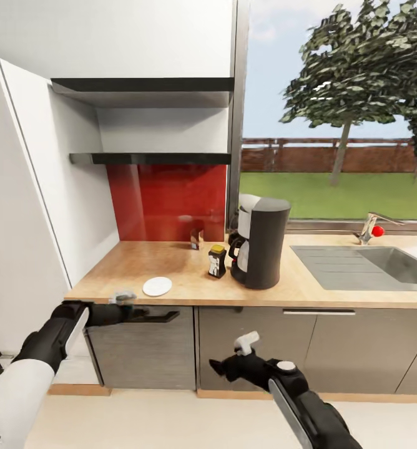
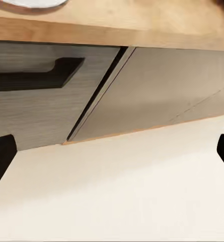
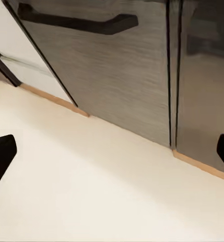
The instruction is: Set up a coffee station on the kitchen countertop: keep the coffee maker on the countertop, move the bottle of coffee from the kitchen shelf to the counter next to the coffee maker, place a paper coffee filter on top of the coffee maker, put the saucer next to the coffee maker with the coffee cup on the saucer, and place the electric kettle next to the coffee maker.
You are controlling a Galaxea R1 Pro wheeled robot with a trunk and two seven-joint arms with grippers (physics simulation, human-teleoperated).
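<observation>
The black coffee maker (image 1: pixel 261 240) stands on the wooden countertop (image 1: pixel 140 262), by the window frame. A dark bottle of coffee (image 1: pixel 217 260) with a yellow cap stands just left of it. A white saucer (image 1: pixel 156 286) lies near the counter's front edge, and its rim (image 2: pixel 36 2) also shows in the left wrist view. My left gripper (image 1: pixel 133 312) (image 2: pixel 112 161) is open and empty, held below the counter's front edge in front of a cabinet. My right gripper (image 1: pixel 218 368) (image 3: pixel 112 156) is open and empty, low before the cabinet doors.
A small brown and white item (image 1: pixel 196 239) stands at the back against the red splashback. Two dark shelves (image 1: pixel 152 159) hang above. A sink (image 1: pixel 371 265) with a faucet (image 1: pixel 374 229) is at the right. A grey cabinet front with a black handle (image 2: pixel 36 75) (image 3: pixel 76 22) lies under the counter.
</observation>
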